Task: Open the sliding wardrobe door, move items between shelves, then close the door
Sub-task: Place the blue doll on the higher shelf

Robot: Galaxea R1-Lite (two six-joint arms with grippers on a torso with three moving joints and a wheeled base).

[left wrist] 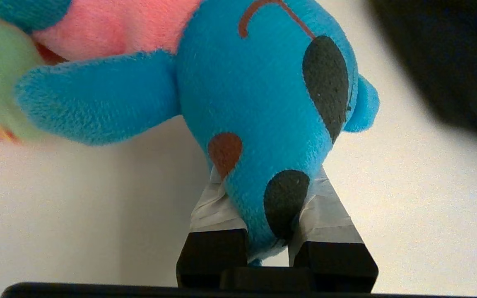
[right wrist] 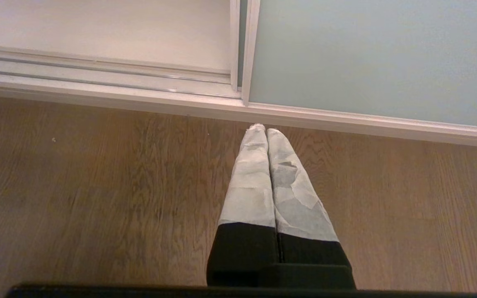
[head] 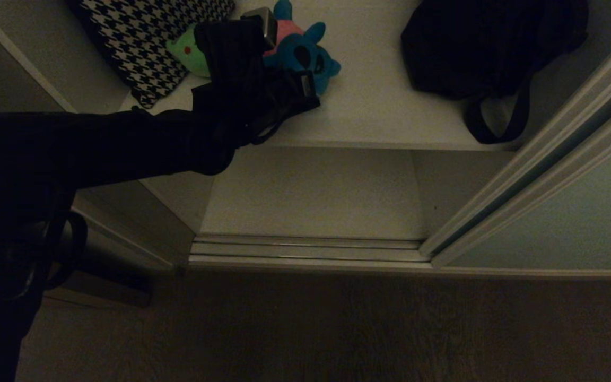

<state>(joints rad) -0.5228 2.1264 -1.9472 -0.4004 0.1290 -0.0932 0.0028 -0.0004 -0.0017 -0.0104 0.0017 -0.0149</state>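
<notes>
Blue plush toy [left wrist: 263, 107] sits pinched in the left pincer [left wrist: 269, 207]; in the left wrist view its soft body is squeezed between the two taped fingers [left wrist: 329, 207]. In the head view the dark left arm reaches from the left side up to the top middle of the frame, over the upper shelf [head: 380, 106]. The blue toy [head: 305, 55] is there, just beside the green toy [head: 191, 53], which touches the checked cushion [head: 141, 37] at the upper left. A black bag [head: 475, 48] lies on the same shelf at the upper right, well apart from the toys. The lower shelf [head: 311, 196] shows in the middle. The door [head: 565, 212] stands slid to the right. In the right wrist view the right pincer [right wrist: 266, 132] is squeezed tight with nothing in it, over the wood floor [right wrist: 97, 198] near the door track [right wrist: 97, 74].
</notes>
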